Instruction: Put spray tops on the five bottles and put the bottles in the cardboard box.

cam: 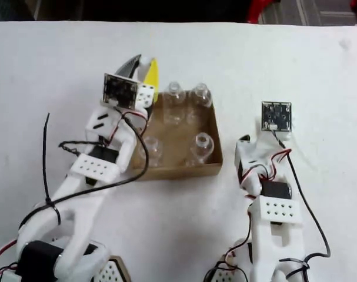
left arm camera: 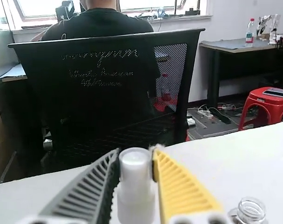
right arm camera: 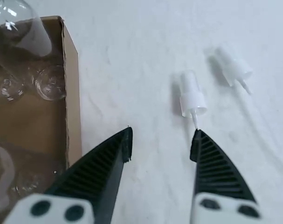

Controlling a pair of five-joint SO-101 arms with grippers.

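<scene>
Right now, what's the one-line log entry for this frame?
left gripper: shut on spray top | right gripper: open, near two loose tops | box: four bottles seen, uncapped

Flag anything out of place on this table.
Four bottles stand uncapped, necks open, in the cardboard box. Two spray tops lie on their sides on the table beside the box. The left gripper holds a third spray top.

No text, number or sign can be read. Pale cursive lines run across the black mesh chair back (left arm camera: 101, 65) in the left wrist view. Their letters cannot be made out, nor whether they lie on the mesh or behind it.
</scene>
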